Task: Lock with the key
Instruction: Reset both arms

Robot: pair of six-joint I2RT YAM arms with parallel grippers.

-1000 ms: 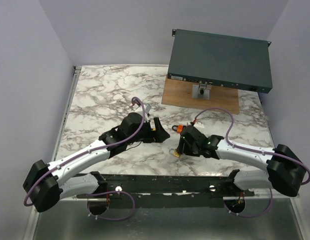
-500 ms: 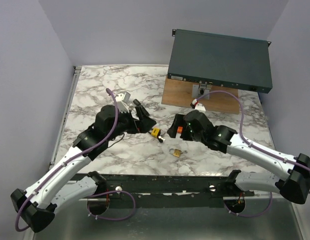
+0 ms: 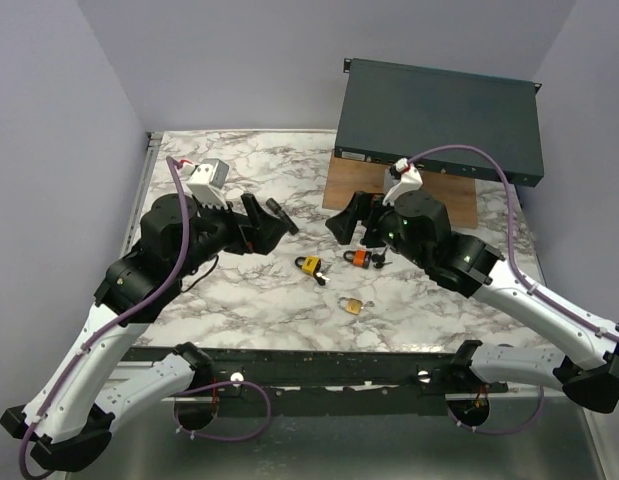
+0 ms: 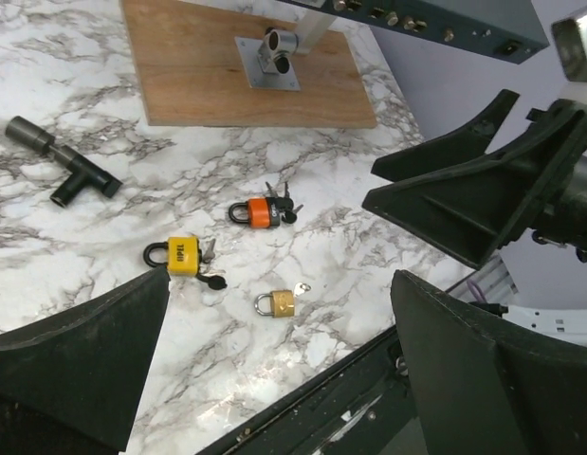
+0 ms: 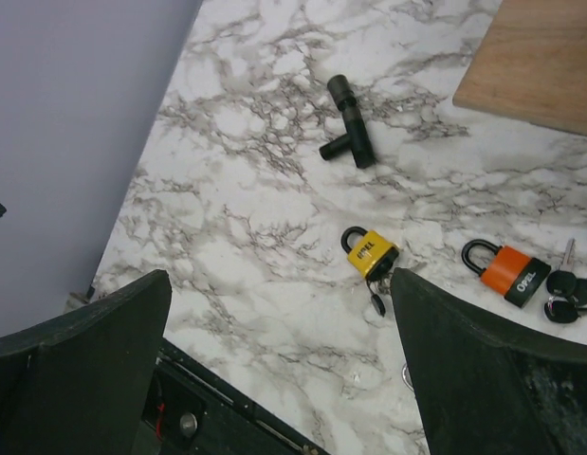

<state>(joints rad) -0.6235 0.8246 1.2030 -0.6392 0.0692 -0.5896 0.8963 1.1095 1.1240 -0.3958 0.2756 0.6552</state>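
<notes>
Yellow padlock (image 3: 309, 266), key (image 3: 322, 279) at its base, is being left lying at frame centre beside orange padlock (image 3: 359, 258) and brass padlock (image 3: 353, 303). Left gripper (image 3: 277, 215) and right gripper (image 3: 341, 228), jaws apart and empty, are being raised away, so locking is probably finished.

The whole table (image 3: 219, 180) is viewed from high above its near edge, at a distance. From the left wrist, held well above the table, it is looked across towards the board (image 4: 246, 76). From the right wrist it is looked down on, towards the left wall (image 5: 75, 114). The yellow padlock (image 4: 182, 256) and orange padlock (image 5: 507, 268) are shared by all three views.
</notes>
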